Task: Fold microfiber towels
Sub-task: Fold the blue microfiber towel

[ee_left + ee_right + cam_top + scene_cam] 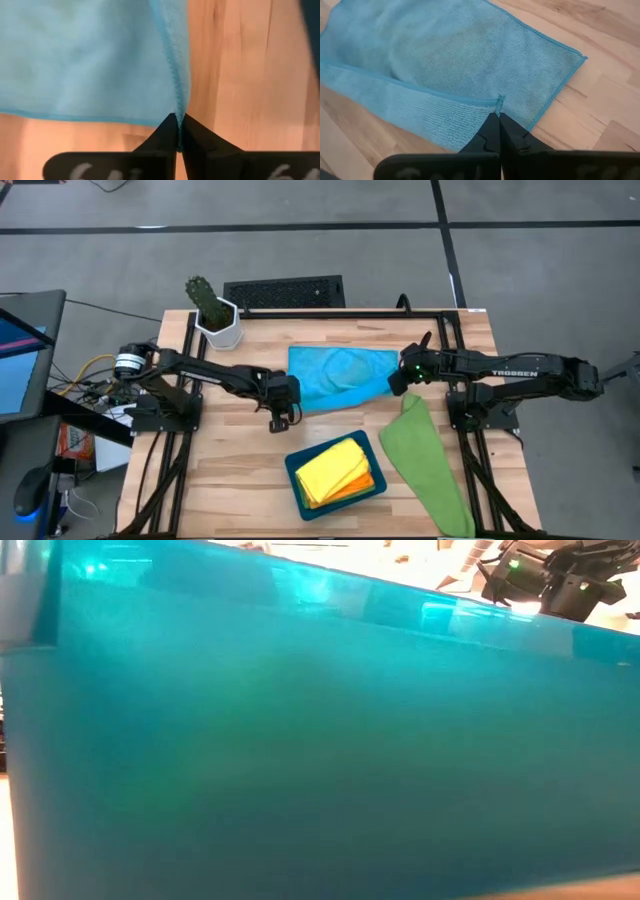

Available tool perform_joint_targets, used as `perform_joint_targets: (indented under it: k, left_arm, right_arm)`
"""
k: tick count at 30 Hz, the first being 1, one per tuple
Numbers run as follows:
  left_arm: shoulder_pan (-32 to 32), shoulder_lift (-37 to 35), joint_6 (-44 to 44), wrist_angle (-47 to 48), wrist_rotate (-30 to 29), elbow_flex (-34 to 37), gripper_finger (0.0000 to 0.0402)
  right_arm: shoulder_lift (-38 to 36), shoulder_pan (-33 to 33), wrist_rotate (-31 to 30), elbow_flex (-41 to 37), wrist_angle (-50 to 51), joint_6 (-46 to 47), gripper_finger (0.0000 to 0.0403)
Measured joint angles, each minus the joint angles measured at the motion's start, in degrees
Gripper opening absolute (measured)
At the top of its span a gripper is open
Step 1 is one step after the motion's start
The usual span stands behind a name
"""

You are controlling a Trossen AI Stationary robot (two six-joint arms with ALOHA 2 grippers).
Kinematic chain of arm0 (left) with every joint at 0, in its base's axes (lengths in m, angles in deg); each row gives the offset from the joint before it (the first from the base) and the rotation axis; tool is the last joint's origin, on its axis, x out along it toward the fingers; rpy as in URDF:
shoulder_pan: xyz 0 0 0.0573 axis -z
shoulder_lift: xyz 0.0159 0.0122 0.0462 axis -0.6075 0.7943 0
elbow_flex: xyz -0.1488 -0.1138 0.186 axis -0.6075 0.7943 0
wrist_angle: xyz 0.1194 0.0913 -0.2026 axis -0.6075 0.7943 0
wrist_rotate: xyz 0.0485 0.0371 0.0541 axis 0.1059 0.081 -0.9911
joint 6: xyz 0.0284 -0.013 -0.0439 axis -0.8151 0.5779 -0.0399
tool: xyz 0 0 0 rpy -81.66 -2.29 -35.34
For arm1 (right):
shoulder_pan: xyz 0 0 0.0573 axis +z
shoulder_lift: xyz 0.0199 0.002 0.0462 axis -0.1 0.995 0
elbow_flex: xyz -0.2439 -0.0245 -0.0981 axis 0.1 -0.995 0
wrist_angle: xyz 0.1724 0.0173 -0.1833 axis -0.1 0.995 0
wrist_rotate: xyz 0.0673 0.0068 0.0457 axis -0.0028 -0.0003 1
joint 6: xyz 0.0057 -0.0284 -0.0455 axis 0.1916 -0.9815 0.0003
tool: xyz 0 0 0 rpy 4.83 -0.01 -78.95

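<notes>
Sky-blue towel (340,375) lies rumpled mid-bench; left gripper (178,131) and right gripper (498,120) each pinch a near-edge corner. Low view blocked by teal tray (320,740).

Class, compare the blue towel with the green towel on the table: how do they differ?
The blue towel lies spread mid-table, pinched by the left gripper and right gripper; the green towel lies untouched near the right edge. The blue looks broad, the green narrow and slanted. Both rest on the table.

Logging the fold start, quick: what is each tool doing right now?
Left tool: closed, pinching a corner of the blue towel.
Right tool: closed, pinching the blue towel's edge on the opposite side.
</notes>
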Motion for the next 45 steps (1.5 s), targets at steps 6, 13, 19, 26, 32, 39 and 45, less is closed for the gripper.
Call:
perform_joint_targets:
  k: [6, 13, 19, 26, 32, 39, 45]
  left_arm:
    - [-4.4, -4.21, -0.94, 1.11, -1.52, -0.06, 0.0002]
    - [-13.53, -4.44, -5.15, 4.31, -5.54, -0.04, 0.0001]
    - [-20.44, -3.61, -10.57, -0.82, -4.27, -0.06, 0.0]
    - [-26.03, -3.53, -16.0, -5.7, -4.48, -0.02, 0.0]
    - [-29.39, -3.53, -16.23, -7.63, -1.02, 1.94, 0.0]
    - [-29.6, -3.53, -16.34, -13.47, -3.33, 4.97, 0.0]
    - [-29.82, -3.53, -16.34, -17.25, -1.99, 5.36, 0.0]
  right_arm:
    - [0.0, -1.26, -0.04, 0.46, 0.28, 2.45, 0.0011]
    - [-0.02, -4.0, -2.85, 3.37, 5.86, 3.69, 0.0011]
    - [-0.02, -8.69, -2.9, 3.37, 7.63, 2.92, 0.0011]
    - [2.62, -11.92, -1.56, 3.39, 5.05, 2.27, 0.0011]
    - [10.02, -12.45, -1.41, 3.39, 1.26, -0.03, 0.0011]
    - [14.41, -13.08, -1.64, 3.39, -1.35, -0.94, 0.0011]
    - [16.11, -13.04, -1.91, 3.35, -1.05, -0.92, 0.0011]
